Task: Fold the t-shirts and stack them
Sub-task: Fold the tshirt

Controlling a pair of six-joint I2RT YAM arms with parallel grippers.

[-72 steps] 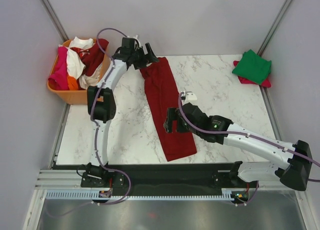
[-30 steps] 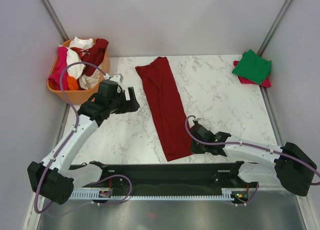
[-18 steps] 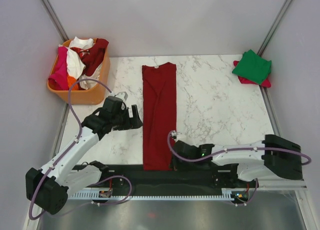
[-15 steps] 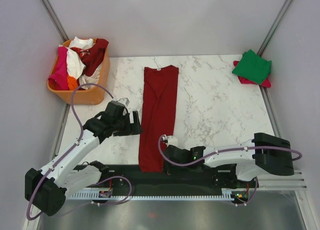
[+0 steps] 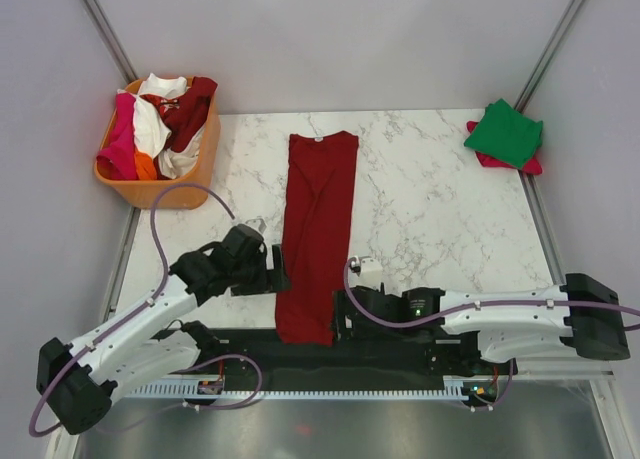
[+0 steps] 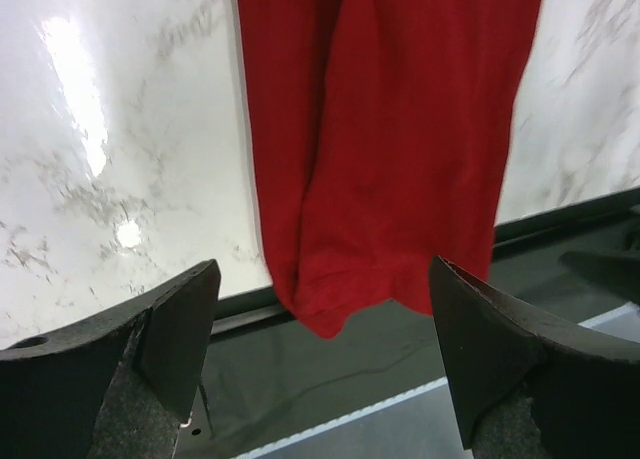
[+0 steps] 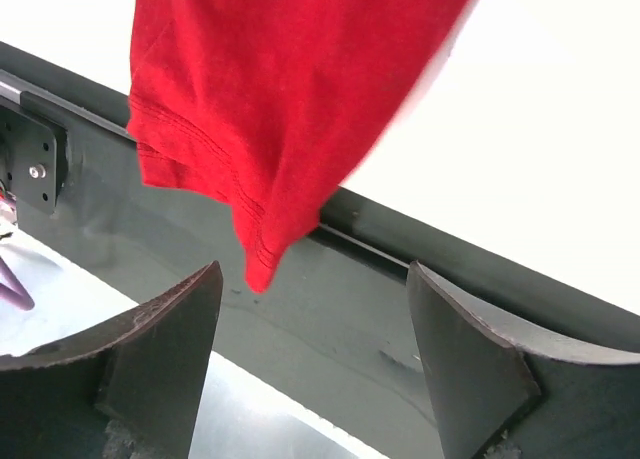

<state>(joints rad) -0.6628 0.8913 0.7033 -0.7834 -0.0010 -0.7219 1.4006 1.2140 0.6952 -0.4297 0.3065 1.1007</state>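
Near edge: the hem of the dark red t-shirt point(image 5: 320, 219), folded into one long narrow strip, hangs over the table lip onto the black metal rail point(image 5: 420, 346). Half a second ago the hem lay in about the same place.

Right gripper point(image 5: 340, 316): low, just beside the hem's right corner. Its wrist view shows the jaws wide apart with nothing between them, and the stitched corner dangling beyond over the rail. It has shifted slightly right since half a second ago, and its arm now lies stretched out along the rail.

Left gripper point(image 5: 274, 273): just left of the strip's near part and closer to the near edge than before. Jaws spread, gripping nothing. Its wrist view shows the hem ahead of the fingers; whether they touch the cloth I cannot tell.

The strip runs straight from near edge to far side on the white marble table point(image 5: 450, 209), collar at the far end. 2.4 s ago it lay slanted, with the left gripper at the collar end.

Far left: the orange plastic basket point(image 5: 150, 192), on the table corner, holds a heap of white, pink-red, dark red and orange shirts point(image 5: 155, 124), unchanged.

Far right corner: a folded green t-shirt point(image 5: 505, 131) lies on a pink-red one point(image 5: 527, 166), unchanged.
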